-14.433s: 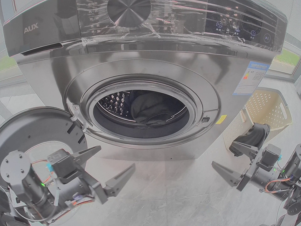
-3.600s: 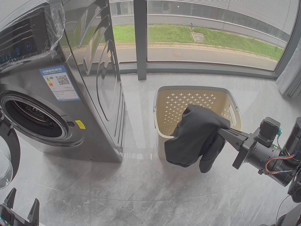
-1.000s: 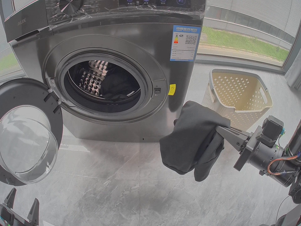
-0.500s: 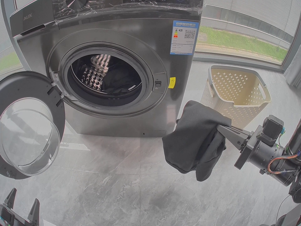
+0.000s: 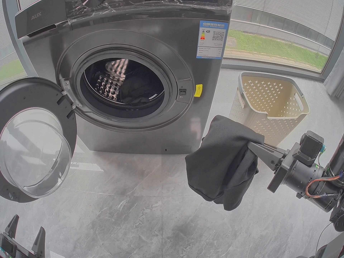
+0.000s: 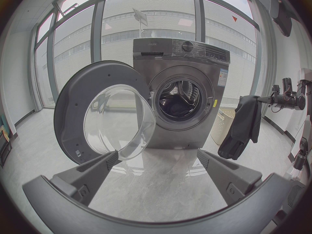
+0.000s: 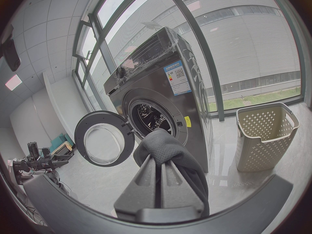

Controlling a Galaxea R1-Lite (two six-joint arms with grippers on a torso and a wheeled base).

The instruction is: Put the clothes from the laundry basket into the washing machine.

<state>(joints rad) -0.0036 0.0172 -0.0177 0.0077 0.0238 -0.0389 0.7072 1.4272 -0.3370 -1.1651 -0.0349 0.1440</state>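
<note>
The grey washing machine [image 5: 143, 29] stands with its round door [image 5: 34, 137] swung wide to the left. A dark piece of clothing [image 5: 138, 90] lies in the drum. My right gripper [image 5: 251, 147] is shut on a dark grey garment [image 5: 222, 158], which hangs above the floor to the right of the machine's front and below the drum opening. The beige laundry basket [image 5: 251, 119] stands on the floor beside the machine, behind the garment. My left gripper [image 5: 27, 230] is low at the near left, open and holding nothing; its fingers [image 6: 110, 156] frame the machine in the left wrist view.
Grey tiled floor [image 5: 125, 197] stretches between me and the machine. The open door juts out over the floor on the left. Tall windows [image 5: 286, 25] run behind the basket.
The camera has shifted a little, so the machine sits slightly higher and further right in the picture. The garment still hangs from my shut right gripper. The left gripper has moved sideways.
</note>
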